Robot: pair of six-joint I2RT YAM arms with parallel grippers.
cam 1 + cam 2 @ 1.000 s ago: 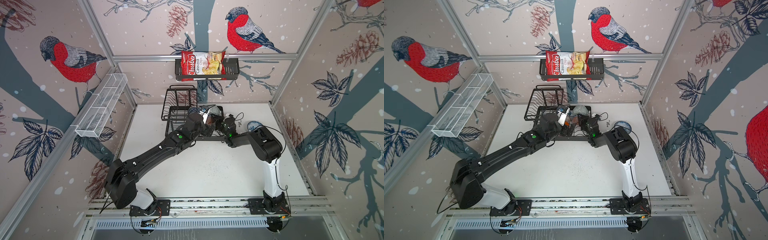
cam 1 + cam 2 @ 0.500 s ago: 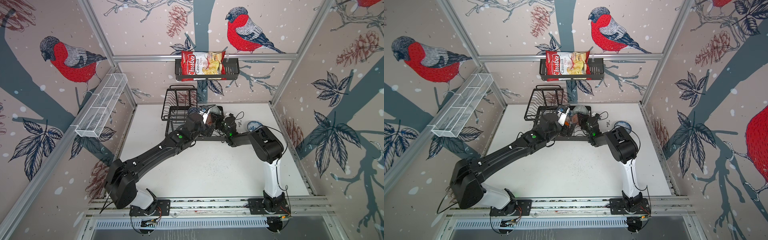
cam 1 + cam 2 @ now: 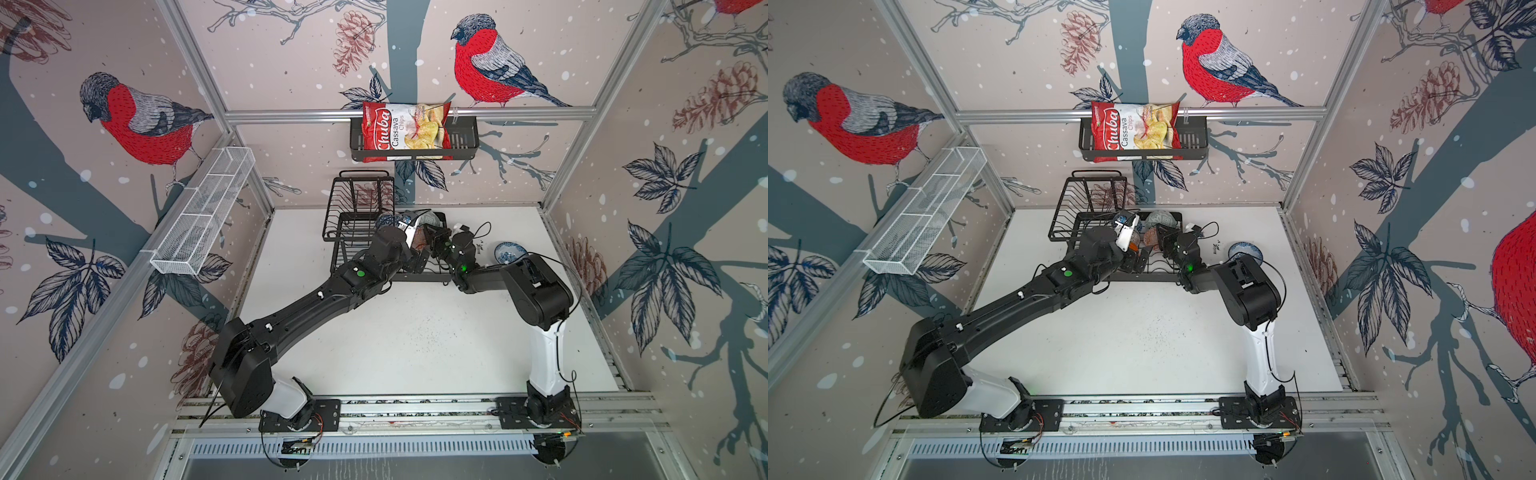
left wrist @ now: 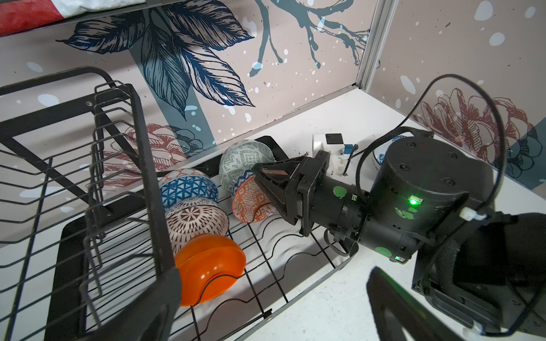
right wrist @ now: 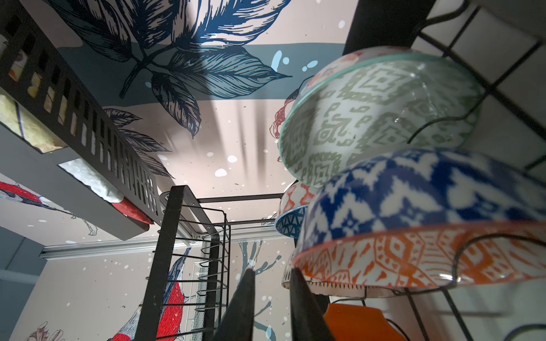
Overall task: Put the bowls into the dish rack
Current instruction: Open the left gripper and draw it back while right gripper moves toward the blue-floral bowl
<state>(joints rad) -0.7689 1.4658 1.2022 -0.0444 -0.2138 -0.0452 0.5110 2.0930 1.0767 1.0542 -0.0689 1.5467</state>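
Closest to me, my left gripper point(image 4: 273, 273) hangs wide open at the front of the dish rack point(image 4: 139, 153) and holds nothing. In the lower tray I count five bowls, all standing on edge. One row goes front to back: the plain orange bowl point(image 4: 209, 265), the radial-patterned bowl point(image 4: 196, 220), then the dark blue geometric bowl point(image 4: 189, 189). Beside this row stands the orange-white patterned bowl point(image 4: 251, 203) and, behind it, the grey-green patterned bowl point(image 4: 243, 161). So I judge the task as almost complete: five of six are loaded. The one not yet loaded is the blue-white floral bowl point(image 3: 509, 251). It lies on the white worktop point(image 3: 395, 332), near the right end of the rack but outside it, behind the right arm.

My right gripper point(image 5: 271, 283) is inside the rack, just beside the rim of the orange-white patterned bowl. Its jaws stand a little apart. In the right wrist view I see only wallpaper between them, so it grips nothing. The blue-white floral bowl is apart from both grippers, nearer to the right one.
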